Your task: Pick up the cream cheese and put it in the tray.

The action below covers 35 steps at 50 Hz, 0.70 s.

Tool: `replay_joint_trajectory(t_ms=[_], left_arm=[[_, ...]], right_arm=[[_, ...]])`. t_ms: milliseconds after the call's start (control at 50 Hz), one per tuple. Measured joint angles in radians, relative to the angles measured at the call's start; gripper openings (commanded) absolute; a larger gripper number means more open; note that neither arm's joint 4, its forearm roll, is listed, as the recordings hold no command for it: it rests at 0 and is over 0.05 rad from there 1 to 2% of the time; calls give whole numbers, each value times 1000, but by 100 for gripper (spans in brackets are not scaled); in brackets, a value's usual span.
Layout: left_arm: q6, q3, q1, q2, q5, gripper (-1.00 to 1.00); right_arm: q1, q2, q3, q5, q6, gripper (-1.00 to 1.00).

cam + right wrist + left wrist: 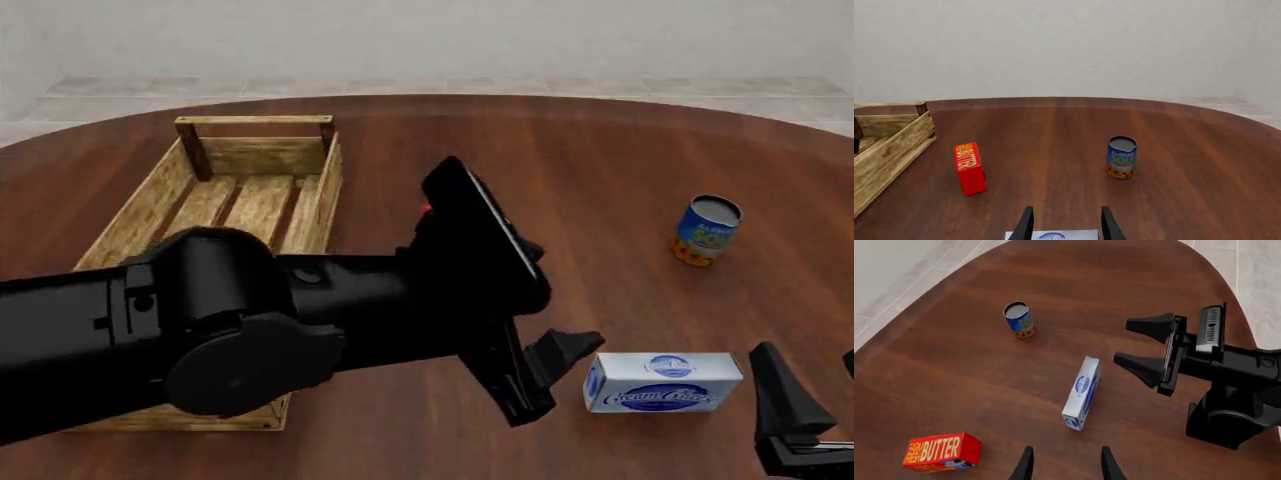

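Cream cheese (663,382) lies untouched near the desk's near right edge, both spread, empty grippers (554,372) (798,420) flanking it; next, one must straddle, clench and carry it to the tray (134,222).

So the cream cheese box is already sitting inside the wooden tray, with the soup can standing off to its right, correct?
Not quite. The cream cheese box lies on the bare table, well right of the wooden tray, not inside it. The front view shows this. The soup can does stand farther right.
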Motion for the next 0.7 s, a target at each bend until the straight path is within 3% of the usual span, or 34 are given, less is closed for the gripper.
replay_joint_trajectory(t_ms=[700], left_arm=[[48,-81,-37,163,-23,100]], right_arm=[[1,2,0,-1,0,100]])
